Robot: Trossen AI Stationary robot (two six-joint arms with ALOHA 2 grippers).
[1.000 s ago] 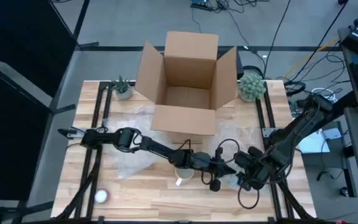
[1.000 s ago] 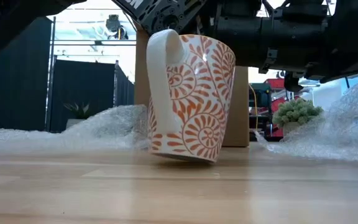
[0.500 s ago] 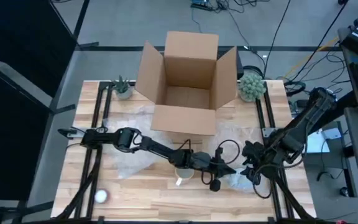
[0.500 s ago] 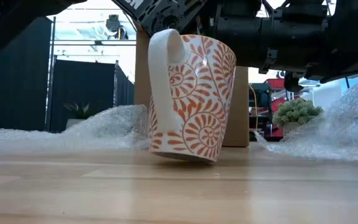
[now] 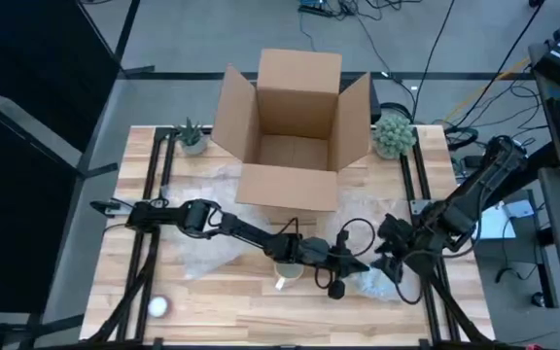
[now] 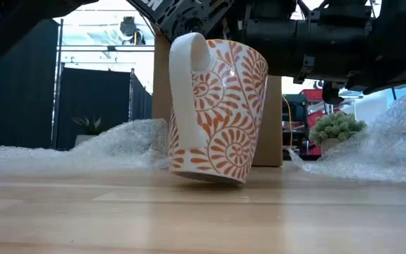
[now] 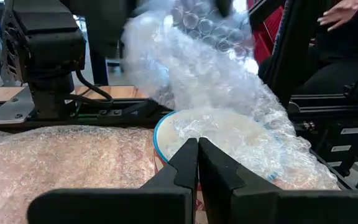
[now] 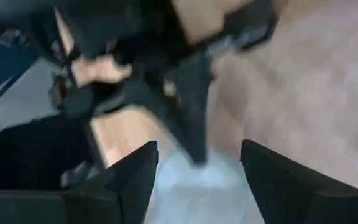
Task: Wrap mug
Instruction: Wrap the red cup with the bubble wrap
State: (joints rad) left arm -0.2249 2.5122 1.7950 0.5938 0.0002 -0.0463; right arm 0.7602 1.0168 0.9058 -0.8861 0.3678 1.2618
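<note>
Gripping mug (image 6: 216, 109) rim, left gripper (image 7: 197, 163) fingers pinched; right gripper (image 8: 197, 163), spread, pulled back from table edge.

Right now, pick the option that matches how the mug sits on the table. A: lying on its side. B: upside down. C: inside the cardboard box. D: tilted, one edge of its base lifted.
D: in the low view the mug leans, a gap showing under one side of its base above the table, with the left arm passing over it.
</note>
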